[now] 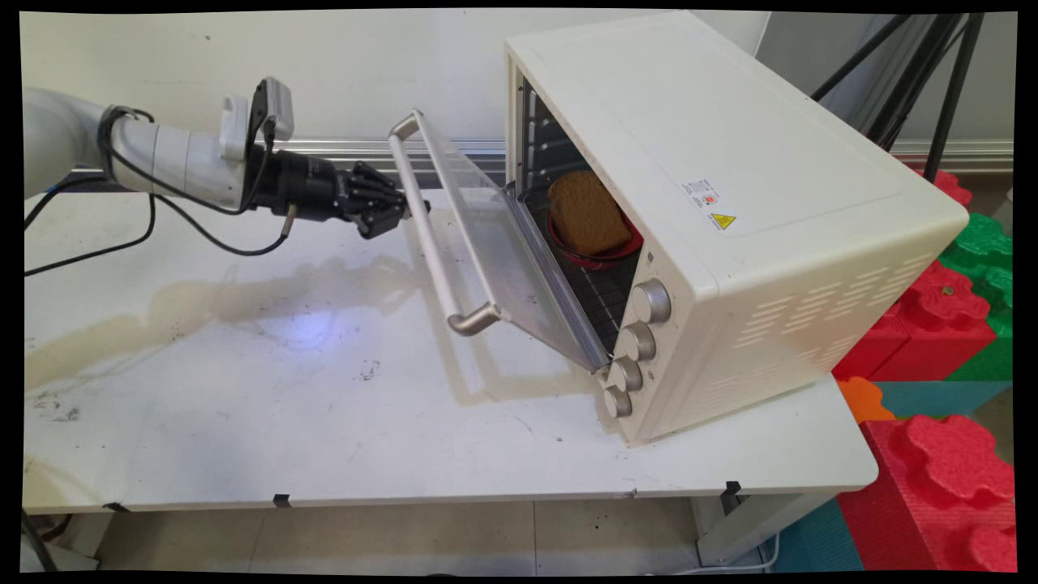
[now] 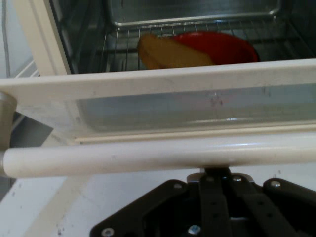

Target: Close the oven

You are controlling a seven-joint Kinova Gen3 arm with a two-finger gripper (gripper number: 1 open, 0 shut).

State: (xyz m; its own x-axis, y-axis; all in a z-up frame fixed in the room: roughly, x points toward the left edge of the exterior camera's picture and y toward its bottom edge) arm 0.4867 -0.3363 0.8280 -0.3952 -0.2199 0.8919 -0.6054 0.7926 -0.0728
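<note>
We find the pincer [image 1: 403, 209] clenched, touching the handle [image 1: 430, 243] of the half-lowered oven door [image 1: 507, 259], bread [image 1: 588, 212] on a red plate [image 1: 598, 253] inside the oven [image 1: 730, 203] on the tabletop [image 1: 243, 389]; steady contact suits.

- The arm [image 1: 162, 154] reaches in level from the left, above the table's far side.
- The gripper [image 1: 405, 207] points right; its fingers lie together, closed.
</note>
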